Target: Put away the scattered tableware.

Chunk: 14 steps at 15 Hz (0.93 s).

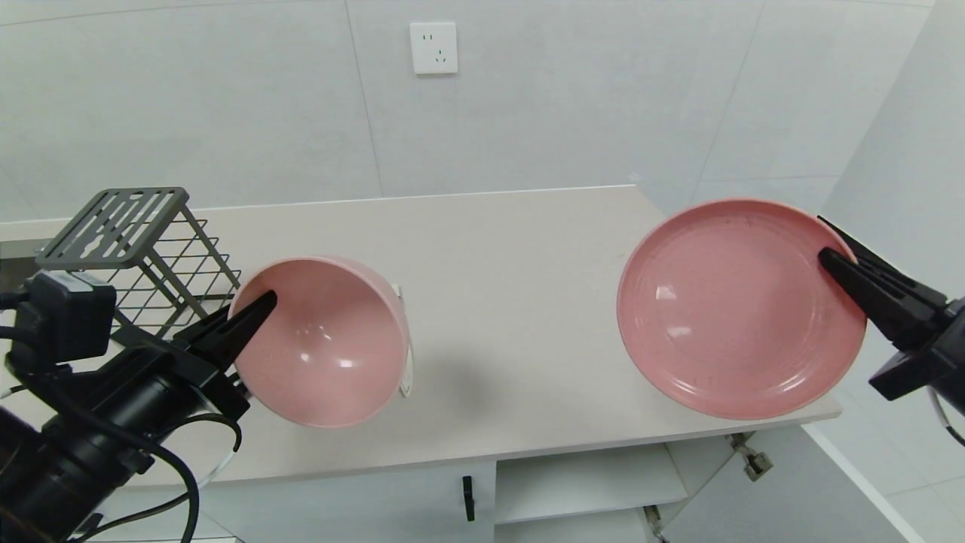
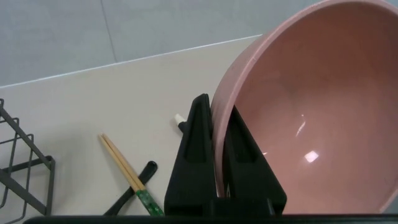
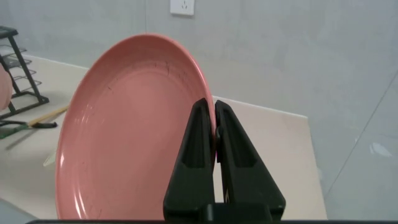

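Observation:
My left gripper is shut on the rim of a pink bowl, held tilted above the left part of the beige counter; in the left wrist view its fingers clamp the bowl wall. On the right, my right gripper is shut on the edge of a pink plate, lifted and tilted over the counter's right end. The right wrist view has the plate pinched between the fingers. Wooden chopsticks and a black utensil handle lie on the counter beneath the bowl.
A dark wire rack stands at the counter's back left, close to my left arm. A white utensil lies half hidden behind the bowl. Open shelving sits below the counter front. A tiled wall with a socket backs the counter.

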{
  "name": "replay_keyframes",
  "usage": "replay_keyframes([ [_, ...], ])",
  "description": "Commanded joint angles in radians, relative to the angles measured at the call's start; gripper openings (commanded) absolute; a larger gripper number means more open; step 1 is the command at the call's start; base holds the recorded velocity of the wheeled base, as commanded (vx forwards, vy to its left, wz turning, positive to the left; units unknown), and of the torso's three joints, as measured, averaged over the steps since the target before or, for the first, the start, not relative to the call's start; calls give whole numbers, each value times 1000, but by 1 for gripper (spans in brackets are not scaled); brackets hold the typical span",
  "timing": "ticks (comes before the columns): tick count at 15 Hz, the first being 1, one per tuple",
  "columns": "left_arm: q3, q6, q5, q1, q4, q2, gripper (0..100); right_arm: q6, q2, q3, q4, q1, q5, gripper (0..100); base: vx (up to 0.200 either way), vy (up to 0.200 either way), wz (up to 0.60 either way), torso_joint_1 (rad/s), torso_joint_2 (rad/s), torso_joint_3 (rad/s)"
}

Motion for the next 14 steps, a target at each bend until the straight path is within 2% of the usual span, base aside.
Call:
replay_keyframes([
  [1,-2,1,0,-6,-1,16,0,-1,39,6,-3,2,-1,0,-200,0,0,2,2,12],
  [7,3,7,0,-18,-1,17,0,-1,39,5,-3,2,-1,0,-200,0,0,-2,2,5],
  [8,3,7,0,-18,-1,17,0,-1,39,5,-3,2,-1,0,-200,-200,0,2,-2,2],
  [11,11,4,0,-21,-1,16,0,-1,39,6,-3,2,-1,0,0,0,0,0,0,0],
  [13,18,4,0,-23,-1,17,0,-1,39,6,-3,2,-1,0,0,0,-600,5,3,14],
  [14,20,4,0,-31,-1,19,0,-1,39,8,-3,2,-1,0,0,0,0,-95,246,115],
])
